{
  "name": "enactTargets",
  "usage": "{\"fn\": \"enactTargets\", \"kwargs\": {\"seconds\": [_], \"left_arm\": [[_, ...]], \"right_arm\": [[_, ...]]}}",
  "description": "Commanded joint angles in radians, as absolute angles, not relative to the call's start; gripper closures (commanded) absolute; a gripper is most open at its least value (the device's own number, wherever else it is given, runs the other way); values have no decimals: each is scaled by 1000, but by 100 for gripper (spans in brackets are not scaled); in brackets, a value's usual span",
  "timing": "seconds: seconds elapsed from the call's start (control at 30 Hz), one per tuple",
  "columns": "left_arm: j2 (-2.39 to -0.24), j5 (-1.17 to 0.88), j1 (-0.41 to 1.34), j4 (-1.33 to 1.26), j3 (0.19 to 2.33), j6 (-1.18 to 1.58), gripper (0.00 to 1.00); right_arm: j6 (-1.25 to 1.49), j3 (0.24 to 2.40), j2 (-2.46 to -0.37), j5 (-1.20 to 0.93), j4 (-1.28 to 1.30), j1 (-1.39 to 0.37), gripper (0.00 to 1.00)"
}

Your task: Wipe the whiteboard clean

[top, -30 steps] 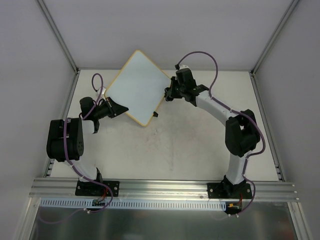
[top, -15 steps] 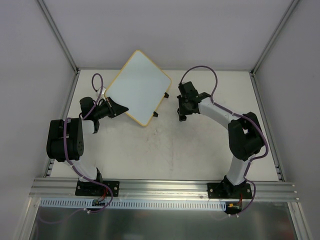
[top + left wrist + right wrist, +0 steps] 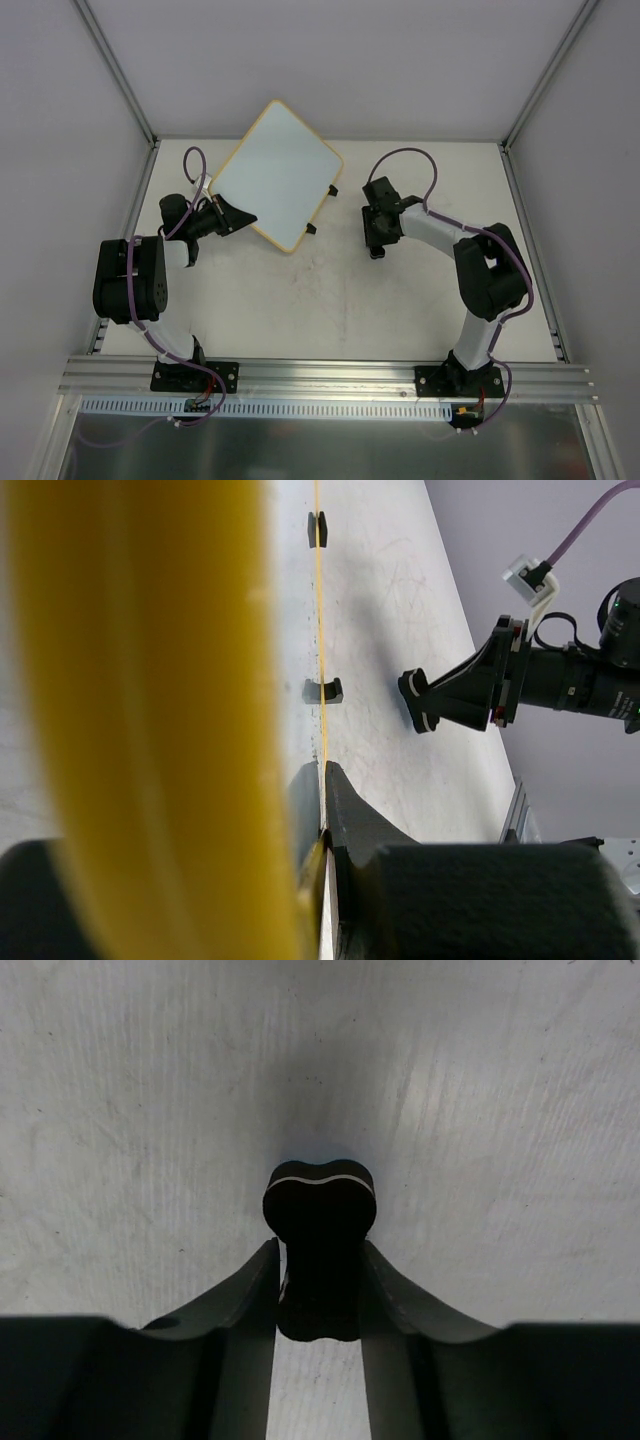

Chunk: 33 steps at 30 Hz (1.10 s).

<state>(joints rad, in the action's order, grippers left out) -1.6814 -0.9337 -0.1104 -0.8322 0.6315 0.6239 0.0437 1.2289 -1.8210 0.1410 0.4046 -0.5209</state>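
Top external: whiteboard [image 3: 275,170] lies at 10 o'clock from right pincer [image 3: 377,250]; left pincer [image 3: 243,219] is clamped on its frame. Right pincer straddles a black piece [image 3: 318,1205]; can't tell if it's gripped.

no readable text, labels or numbers

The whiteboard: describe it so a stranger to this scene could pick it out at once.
On the pale table, look to the back, left of the middle, just beyond the left gripper. The whiteboard it clamps is a white rectangle turned like a diamond, alone in having a thin yellow frame and black clip feet.
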Motion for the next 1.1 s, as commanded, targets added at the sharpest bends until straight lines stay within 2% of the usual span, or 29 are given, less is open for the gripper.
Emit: {"fn": "enactTargets", "kwargs": {"seconds": [0.0,0.27,0.37,0.5,0.53,0.63,0.87,1.07], "left_arm": [[-1678,-959,-97,-765,617,551,100],[-1681,-957,-97,-752,623,549,100],[-1689,-957,-98,-741,630,549,99],[-1689,-954,-98,-735,634,548,99],[-1689,-953,-98,-733,634,548,97],[-1687,-950,-101,-732,632,548,95],[-1678,-936,-103,-727,626,546,82],[-1675,-927,-103,-727,624,545,64]], "right_arm": [[46,1195,-1810,133,362,-514,60],[52,1160,-1799,120,341,-512,52],[58,1151,-1790,133,336,-512,39],[61,1141,-1778,147,331,-512,32],[61,1141,-1775,156,331,-512,27],[61,1137,-1764,164,330,-512,25],[63,1129,-1752,170,327,-512,25],[61,1124,-1743,167,318,-511,24]]}}
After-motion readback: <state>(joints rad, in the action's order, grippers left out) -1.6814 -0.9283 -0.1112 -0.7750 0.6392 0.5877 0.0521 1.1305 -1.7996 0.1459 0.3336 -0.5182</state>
